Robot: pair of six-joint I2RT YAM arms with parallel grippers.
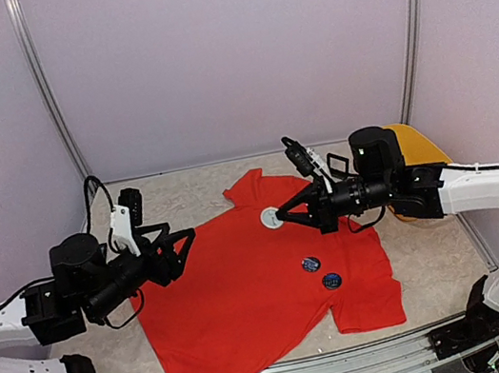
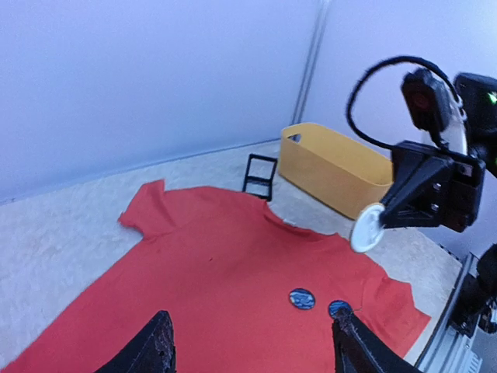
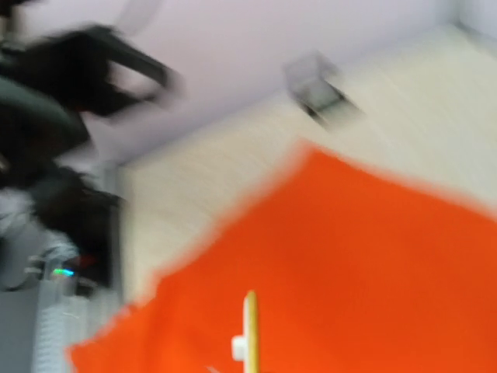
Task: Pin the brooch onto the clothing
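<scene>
We hold a white brooch over the shirt

Our right gripper (image 1: 280, 217) is clamped on the round white brooch (image 1: 271, 218) above the chest of the red-orange T-shirt (image 1: 249, 293), which lies flat across the middle of the worktop, reaching the near edge. Our left gripper (image 2: 252, 350) is spread wide, gripping nothing, over the shirt's left side. A dark badge (image 1: 310, 263) and a second badge (image 1: 331, 280) sit on the fabric; a yellow basket (image 1: 416, 145) stands toward the far right corner.
</scene>
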